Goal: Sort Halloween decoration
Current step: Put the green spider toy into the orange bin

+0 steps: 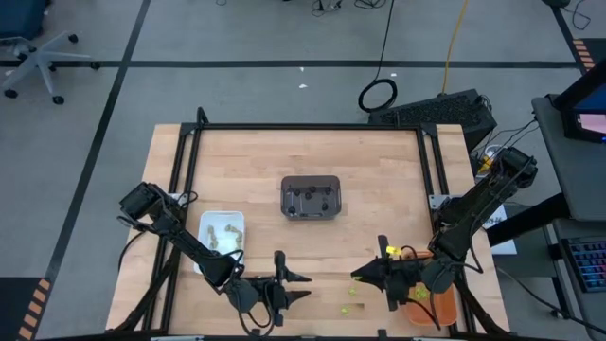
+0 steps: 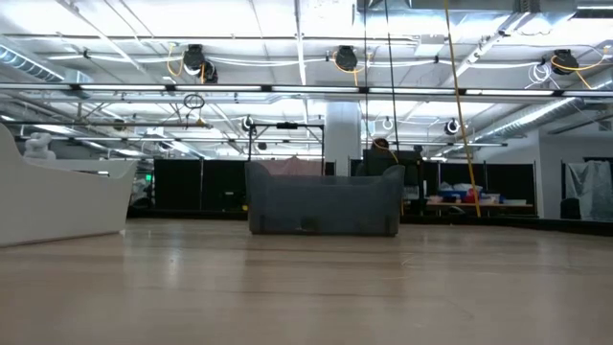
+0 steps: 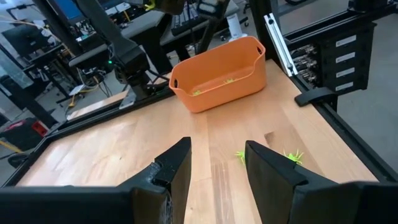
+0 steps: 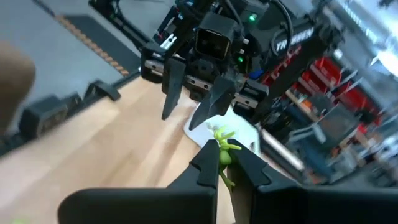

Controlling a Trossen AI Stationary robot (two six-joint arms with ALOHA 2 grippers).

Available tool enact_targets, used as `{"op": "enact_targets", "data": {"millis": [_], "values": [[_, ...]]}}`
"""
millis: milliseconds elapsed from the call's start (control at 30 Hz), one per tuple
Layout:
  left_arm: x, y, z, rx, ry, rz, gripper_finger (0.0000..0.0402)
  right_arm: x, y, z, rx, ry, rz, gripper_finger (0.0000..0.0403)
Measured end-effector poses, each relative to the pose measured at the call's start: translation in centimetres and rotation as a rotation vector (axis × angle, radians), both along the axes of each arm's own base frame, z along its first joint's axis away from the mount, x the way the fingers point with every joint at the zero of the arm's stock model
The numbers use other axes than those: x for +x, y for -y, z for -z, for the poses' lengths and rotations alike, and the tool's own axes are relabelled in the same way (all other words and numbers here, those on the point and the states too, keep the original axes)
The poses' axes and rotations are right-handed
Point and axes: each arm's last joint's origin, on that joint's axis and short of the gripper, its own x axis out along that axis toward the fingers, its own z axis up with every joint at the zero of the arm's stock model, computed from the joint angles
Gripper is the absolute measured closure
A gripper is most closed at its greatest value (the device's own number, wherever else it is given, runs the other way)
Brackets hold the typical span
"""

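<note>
Pinched between the right gripper's fingers hangs a lime-green trinket; left gripper hovers spread, empty, near the white tray.

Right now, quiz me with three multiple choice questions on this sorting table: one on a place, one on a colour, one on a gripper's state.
1. Where does the dark grey tray sit?
A. table middle
B. beside the left arm
C. off the table

2. What colour is the trinket in the right gripper?
A. tan
B. lime-green
C. black

3. How is the left gripper?
A. shut on a trinket
B. open, empty
C. out of view

Answers: 1 A, the high view shows it central. 2 B, the right wrist view shows green between the fingers. 3 B, its fingers stand apart over bare wood.
</note>
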Motion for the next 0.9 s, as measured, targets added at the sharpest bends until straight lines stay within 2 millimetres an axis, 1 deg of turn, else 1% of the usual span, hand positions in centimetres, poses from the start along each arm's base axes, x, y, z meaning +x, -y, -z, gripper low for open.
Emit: {"op": "enact_targets", "data": {"millis": [367, 467, 900], "values": [[-0.01, -0.03, 0.08, -0.002, -0.01, -0.002, 0.0252, 0.0, 0.0, -0.02, 0.405, -0.042, 0.061, 0.0399], [-0.02, -0.03, 0.09, -0.008, -0.01, -0.003, 0.0252, 0.01, -0.01, 0.0, 0.487, -0.051, 0.073, 0.0399], [-0.09, -0.02, 0.39, -0.19, -0.035, -0.031, 0.0252, 0.01, 0.01, 0.0, 0.784, -0.079, 0.122, 0.0399]]}}
